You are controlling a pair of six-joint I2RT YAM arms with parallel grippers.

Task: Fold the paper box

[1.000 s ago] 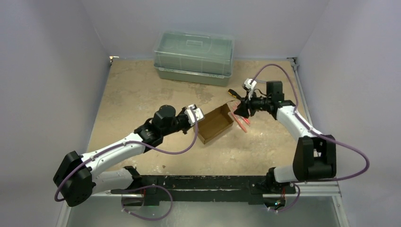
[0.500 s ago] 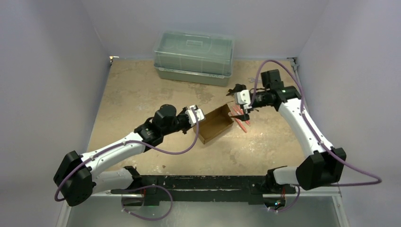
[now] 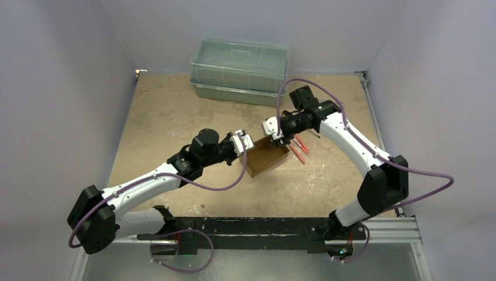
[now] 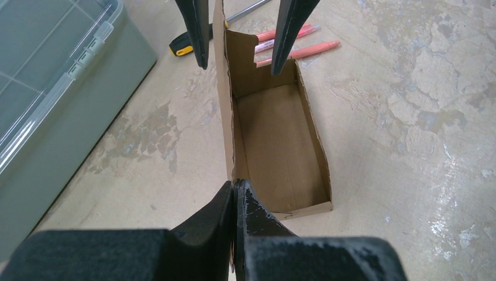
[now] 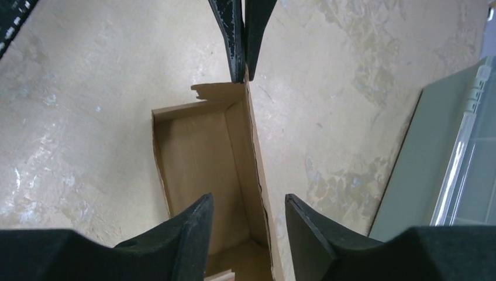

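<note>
The brown thin-cardboard paper box [image 3: 266, 157] sits as an open tray near the middle of the mottled beige table [image 3: 175, 111]. It lies nearer than the translucent green-grey lidded plastic container [image 3: 240, 70], with the pink pens [image 3: 299, 149] just to its right. The left claw [image 4: 235, 190] is clamped on the left end of the box's taller far wall. The right claw [image 5: 248, 205] is apart, its fingers straddling the right end of that same wall without closing on it.

The box looks very light and thin, so it will likely bend, crease or tear at its ragged edge, and slide if pushed unsupported. The best hold is probably a gentle pinch on the wall near a fold line, with the other end kept anchored.
</note>
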